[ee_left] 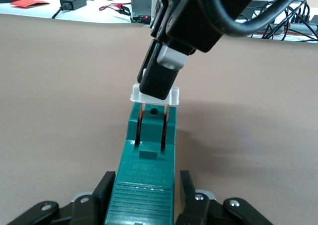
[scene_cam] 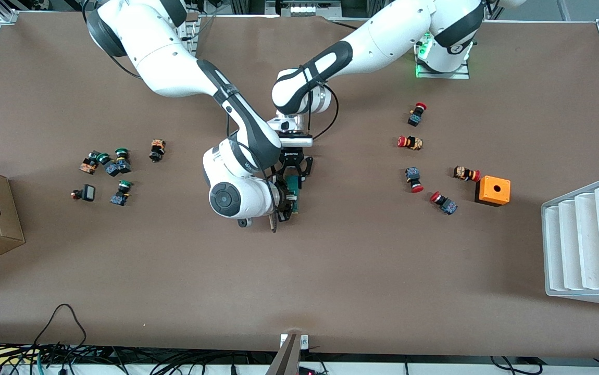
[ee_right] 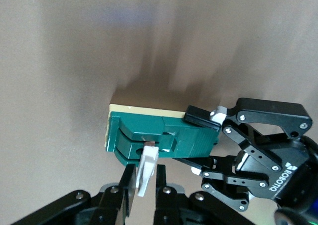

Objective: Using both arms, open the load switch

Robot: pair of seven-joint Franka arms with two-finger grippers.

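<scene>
gripping load switch point(ee_left: 146, 175) between both claws

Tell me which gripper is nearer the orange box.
Left. The left gripper and right gripper both clamp the load switch mid-table; the left is slightly closer to the orange box.

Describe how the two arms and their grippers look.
Both arms are glossy white, rounded segments with black joint bands and thin black cables along them. The left gripper is a black linkage marked ROBOTIQ, its fingers tipped with pale pads. The right gripper is black too.
</scene>
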